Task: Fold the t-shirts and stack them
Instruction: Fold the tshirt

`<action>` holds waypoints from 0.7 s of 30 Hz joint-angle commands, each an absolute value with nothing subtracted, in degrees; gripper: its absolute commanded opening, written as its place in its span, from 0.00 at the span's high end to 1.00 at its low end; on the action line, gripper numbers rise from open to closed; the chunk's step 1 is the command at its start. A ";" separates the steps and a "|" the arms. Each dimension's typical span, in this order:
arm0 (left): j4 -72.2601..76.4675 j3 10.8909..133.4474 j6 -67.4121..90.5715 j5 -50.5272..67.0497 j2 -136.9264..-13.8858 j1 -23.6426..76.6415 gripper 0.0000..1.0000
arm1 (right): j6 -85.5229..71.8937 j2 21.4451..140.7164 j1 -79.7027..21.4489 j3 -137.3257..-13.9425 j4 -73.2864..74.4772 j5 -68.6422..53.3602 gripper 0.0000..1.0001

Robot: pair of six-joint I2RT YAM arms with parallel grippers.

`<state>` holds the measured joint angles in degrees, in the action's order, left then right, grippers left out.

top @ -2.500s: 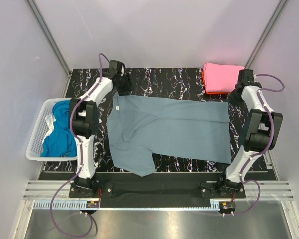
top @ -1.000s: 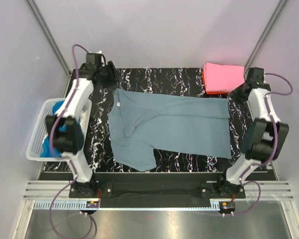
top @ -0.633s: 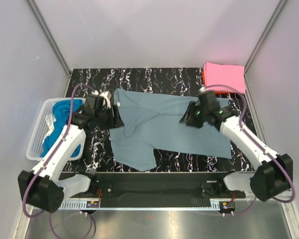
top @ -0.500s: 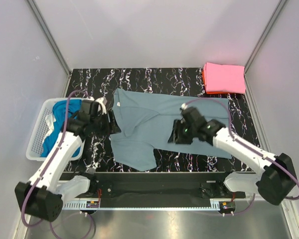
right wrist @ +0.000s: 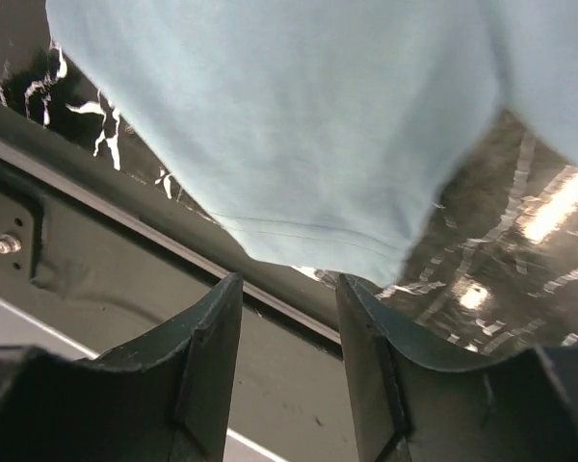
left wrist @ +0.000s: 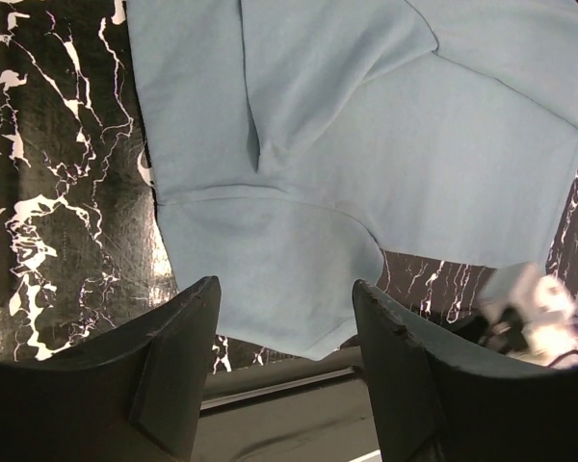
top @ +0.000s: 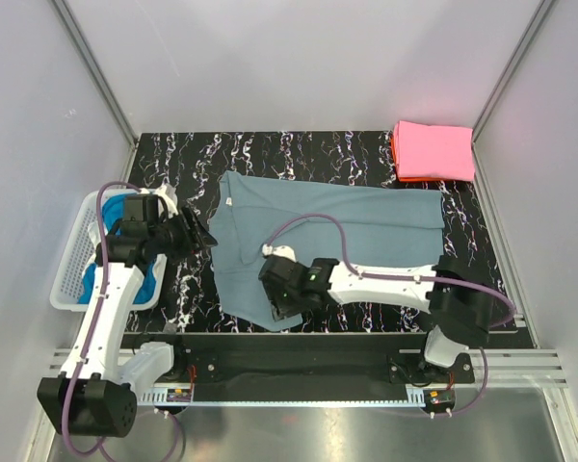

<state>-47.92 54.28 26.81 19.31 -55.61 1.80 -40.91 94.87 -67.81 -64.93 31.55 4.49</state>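
A dusty grey-blue t-shirt (top: 366, 226) lies spread flat on the black marbled table, its body partly folded over and one sleeve (top: 250, 303) reaching toward the near edge. My left gripper (top: 202, 237) hovers open just left of the shirt's left edge. In the left wrist view the shirt (left wrist: 366, 164) lies beyond the empty left gripper (left wrist: 284, 289). My right gripper (top: 280, 310) hangs open over the near sleeve, its arm stretched across the shirt. In the right wrist view the sleeve hem (right wrist: 299, 144) sits just past the open right gripper (right wrist: 287, 281).
A folded pink shirt (top: 433, 150) rests on an orange-red one (top: 394, 154) at the back right corner. A white mesh basket (top: 72, 274) holding blue shirts (top: 125, 274) stands off the table's left edge. The near table rail (top: 318, 342) runs below the sleeve.
Both arms left the shirt's far corners. The left one drew back to the shirt's left edge; the right one swept across to the near sleeve. Both grippers stand wider open.
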 commanded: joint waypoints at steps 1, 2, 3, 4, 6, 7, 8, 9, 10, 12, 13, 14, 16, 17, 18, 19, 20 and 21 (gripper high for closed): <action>-45.44 55.90 27.42 21.71 -56.16 0.71 0.37 | -40.88 96.68 -71.45 -68.64 31.65 10.19 0.49; -45.27 55.81 27.86 21.88 -56.42 0.09 0.37 | -38.78 97.29 -73.02 -69.77 30.94 10.80 0.49; -45.00 55.64 28.12 22.67 -56.77 -1.57 0.37 | -37.37 97.90 -73.65 -70.39 29.46 10.98 0.49; -44.56 56.07 28.39 25.11 -57.47 -2.63 0.37 | -35.79 98.35 -74.26 -71.01 28.75 11.33 0.49; -44.73 57.47 28.92 27.24 -58.88 -5.88 0.37 | -30.17 100.10 -76.19 -72.94 26.30 12.57 0.50; -45.26 58.61 28.92 28.81 -59.50 -7.11 0.37 | -28.15 100.46 -76.55 -73.47 25.32 12.66 0.50; -46.05 61.32 28.92 29.35 -59.85 -9.12 0.37 | -25.08 100.98 -76.73 -73.65 24.18 11.79 0.50; -46.23 62.74 28.83 29.96 -60.11 -10.18 0.37 | -23.83 101.07 -76.82 -73.48 21.56 11.08 0.50; -46.49 63.97 28.83 30.93 -60.73 -11.24 0.37 | -22.60 101.07 -76.73 -73.39 20.58 10.64 0.49; -47.02 67.23 29.44 31.90 -62.39 -14.67 0.37 | -19.87 101.25 -76.82 -73.30 19.17 10.46 0.49; -47.20 68.45 29.88 32.34 -63.19 -15.72 0.37 | -19.08 101.42 -76.82 -73.30 18.90 10.46 0.49; -46.68 68.55 31.01 32.87 -63.89 -17.47 0.37 | -17.77 101.77 -76.73 -73.30 18.72 10.02 0.49; -44.66 66.90 32.77 36.01 -64.69 -19.07 0.38 | -16.53 102.56 -76.73 -73.48 18.81 9.58 0.49; -41.95 65.84 34.70 36.91 -64.51 -20.12 0.38 | -15.65 103.70 -76.82 -73.74 18.90 9.41 0.49; -40.71 64.87 35.41 37.26 -63.73 -20.30 0.38 | -15.38 104.32 -76.82 -74.00 19.33 9.23 0.49; -39.65 63.30 35.85 37.18 -63.46 -20.30 0.37 | -14.95 104.94 -76.82 -74.18 19.68 9.14 0.49; -38.59 62.76 35.95 37.00 -63.11 -20.39 0.37 | -14.51 106.25 -76.90 -74.53 19.95 9.05 0.49; -38.41 62.32 35.86 36.74 -62.93 -20.30 0.37 | -14.24 106.78 -76.99 -74.62 20.30 9.14 0.49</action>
<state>-42.61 63.94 33.23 32.93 -63.59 -20.16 -17.93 104.51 -76.73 -72.31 21.06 9.34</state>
